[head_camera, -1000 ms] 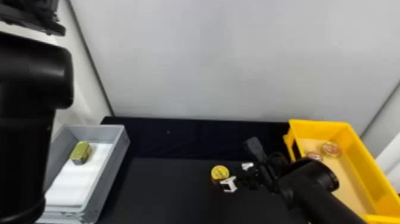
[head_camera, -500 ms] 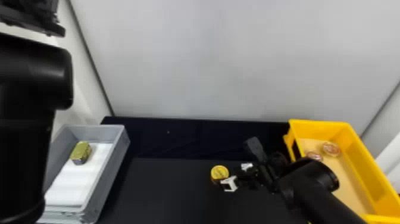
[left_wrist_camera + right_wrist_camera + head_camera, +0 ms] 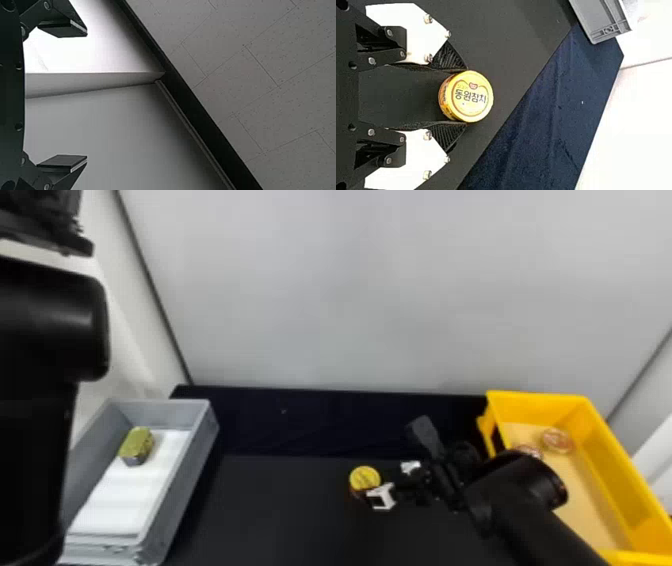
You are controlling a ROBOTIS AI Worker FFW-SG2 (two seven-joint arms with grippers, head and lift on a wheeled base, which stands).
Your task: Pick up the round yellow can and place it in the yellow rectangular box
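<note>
In the head view, my right gripper is low over the dark table with the round yellow can at its fingertips. From the right wrist, the gripper is shut on the can, one finger against each side, and the printed lid shows. The yellow rectangular box stands to the right, partly behind the right arm. High at the far left is my parked left gripper; the left wrist view shows this gripper open, nothing between its fingers.
Two round reddish cans lie in the yellow box. A grey crate with a white lining stands on the left, holding a greenish-yellow block-shaped can. A pale wall rises behind the table.
The right gripper's white finger parts have come slightly closer together around the can. Can and gripper have shifted a little to the left and away. The left arm has shifted a little to the left.
</note>
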